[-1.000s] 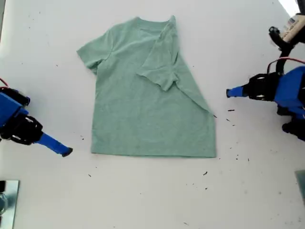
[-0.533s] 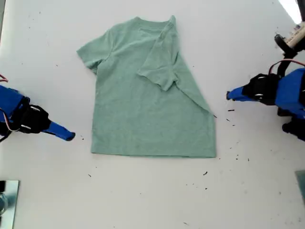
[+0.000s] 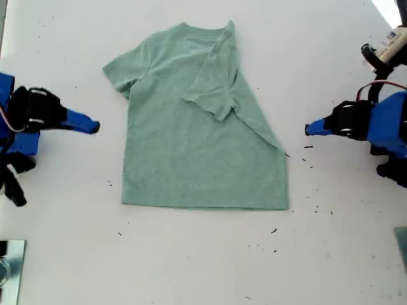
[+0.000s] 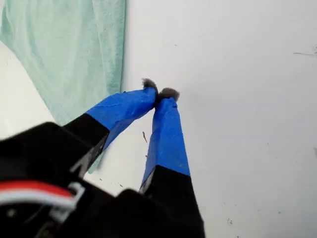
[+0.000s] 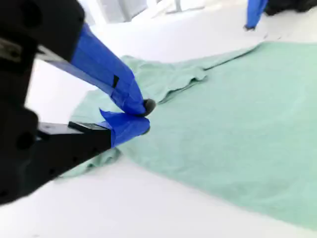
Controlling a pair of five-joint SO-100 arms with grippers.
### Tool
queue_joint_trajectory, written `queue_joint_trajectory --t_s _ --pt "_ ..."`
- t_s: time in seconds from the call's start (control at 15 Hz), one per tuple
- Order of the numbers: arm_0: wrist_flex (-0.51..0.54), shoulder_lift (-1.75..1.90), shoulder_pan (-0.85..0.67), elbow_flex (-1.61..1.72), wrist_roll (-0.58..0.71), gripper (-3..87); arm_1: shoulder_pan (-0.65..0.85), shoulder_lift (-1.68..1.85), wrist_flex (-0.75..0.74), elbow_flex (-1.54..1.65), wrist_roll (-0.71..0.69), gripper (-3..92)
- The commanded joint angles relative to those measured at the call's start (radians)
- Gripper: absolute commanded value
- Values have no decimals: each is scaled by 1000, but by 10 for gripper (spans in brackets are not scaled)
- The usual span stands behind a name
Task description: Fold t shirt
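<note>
So the t shirt [image 3: 197, 146] is lying flat in the middle of the white table [image 3: 191, 267], collar toward the top of the exterior view. The sleeve on the exterior view's right [image 3: 213, 82] is folded in over the chest. The other sleeve [image 3: 124, 70], upper left of the shirt in that view, is spread out flat.

Neither claw has any cloth in it. My first gripper [image 3: 308, 129] hangs over bare table, off the shirt's edge at the exterior view's right, tips pressed together on nothing. My second gripper [image 3: 94, 126] is at the exterior view's left, just off the spread-out sleeve and not touching it. Its tips look closed too, with nothing between them.

My read: one side fold is done and the matching one on the other side is up next. That needs my second gripper to spread its tips, drop onto the sleeve or side hem, pinch a single layer and carry it across toward the middle. The main risk I'd guess is dragging the whole shirt along instead of lifting the edge.
</note>
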Motion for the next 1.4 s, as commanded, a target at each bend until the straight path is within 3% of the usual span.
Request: queue_joint_trajectory --t_s 0.0,0.13,0.2,0.33,0.53,0.93,1.2,1.27,1.33 --pt "169 -333 -288 -408 275 -3 -14 5 -18 58 -17 26" --pt "219 -532 -483 -594 476 -3 -15 5 -18 60 -20 26" --pt "232 -611 -526 -657 540 93 -14 5 -18 60 -23 26" --pt "242 -704 -577 -738 598 209 -12 5 -18 60 -29 26" --pt "241 -769 -643 -796 646 227 -12 5 -18 60 -34 26" --pt "-95 -908 -703 -459 687 225 -15 5 -18 60 -40 26" --pt "-262 -1117 -684 -377 676 206 -28 5 -18 60 -26 26" --pt "-299 -1184 -681 -374 676 172 -32 5 -18 60 -23 26" --pt "-330 -1220 -676 -371 661 59 -34 5 -18 60 -21 26"
